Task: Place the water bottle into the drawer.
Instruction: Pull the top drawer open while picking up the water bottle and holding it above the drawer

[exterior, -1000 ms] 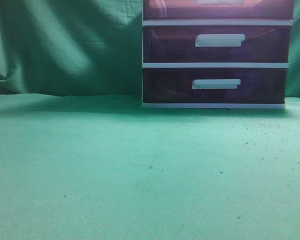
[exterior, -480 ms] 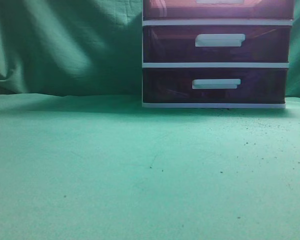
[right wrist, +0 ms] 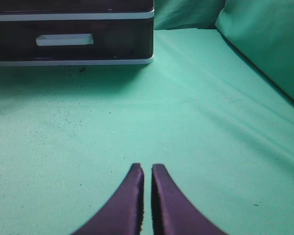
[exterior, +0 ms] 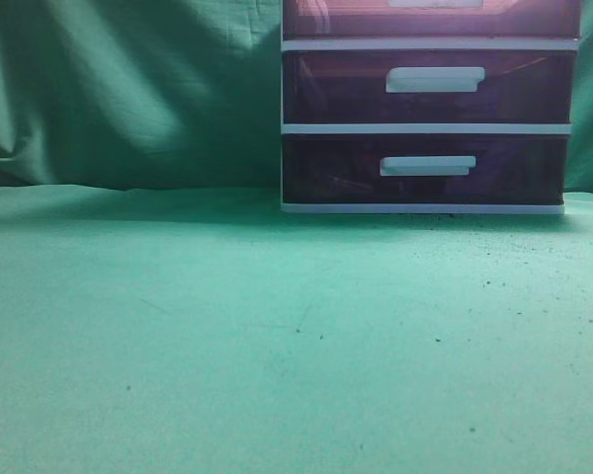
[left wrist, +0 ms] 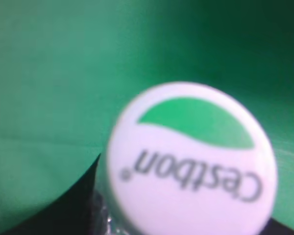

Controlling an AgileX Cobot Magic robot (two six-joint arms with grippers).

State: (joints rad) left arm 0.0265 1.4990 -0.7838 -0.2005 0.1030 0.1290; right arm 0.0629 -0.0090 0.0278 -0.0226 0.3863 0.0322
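The water bottle's white round cap with a green leaf mark (left wrist: 188,164) fills the left wrist view, very near; the left gripper's fingers cannot be told; the right gripper's (right wrist: 147,196) dark fingers sit pressed together over green cloth (right wrist: 210,122); the dark translucent top drawer (exterior: 430,18) stands right of centre in the exterior view, shut.

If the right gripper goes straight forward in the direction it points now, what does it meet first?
Probably nothing soon. The right gripper, jaws almost together, points over bare green cloth. The drawer unit stands left of that line, and the cloth backdrop lies far ahead; depth is unclear.
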